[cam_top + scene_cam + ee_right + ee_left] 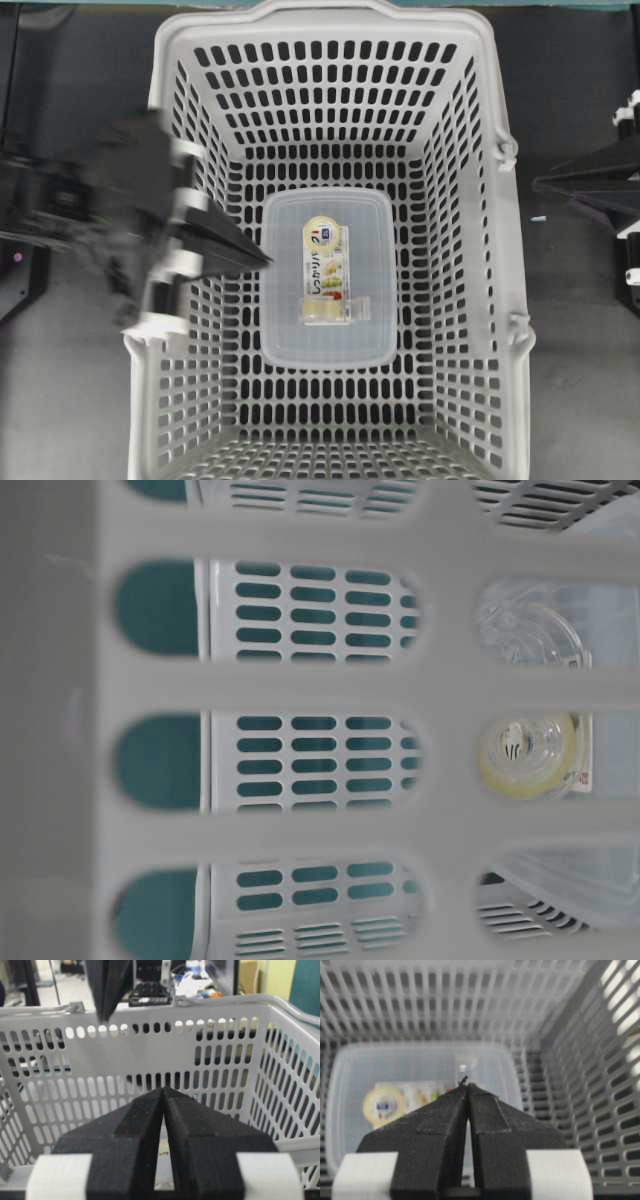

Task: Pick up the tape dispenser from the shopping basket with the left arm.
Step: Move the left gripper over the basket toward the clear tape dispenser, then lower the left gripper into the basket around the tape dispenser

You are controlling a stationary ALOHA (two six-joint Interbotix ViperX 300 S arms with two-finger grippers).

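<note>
Approach step, by the look of it: left gripper (262, 259) reaching over the 9 o'clock wall of the shopping basket (505, 250), fingers pressed together tip to tip, holding nothing, tip aimed toward 3 o'clock. Blurred arm in the overhead view, so probably in motion. Nothing grasped yet.

Tape dispenser (333, 310) lying on the lid of a translucent lidded box (285, 340) at the middle of the basket floor, at the 6 o'clock end of a printed label card (327, 262). Near the closed tip, slightly toward 4 o'clock of it, but not touching. In the left wrist view, only a clear upright sliver (465, 1067) just past the fingertips, perhaps the dispenser; too faint to be sure. Through the table-level view, a cream roll (528, 755) visible in a slot.

Long axis of the dispenser running roughly 9 to 3 o'clock in the overhead view, roll toward 9, clear end toward 3; fine detail too small to confirm.

Next move, as a judgement: spread the fingers, centre over the dispenser, descend, then close across its short width without pinching the card or lid.

Right gripper (164, 1091) outside the 3 o'clock wall, closed and empty.
</note>
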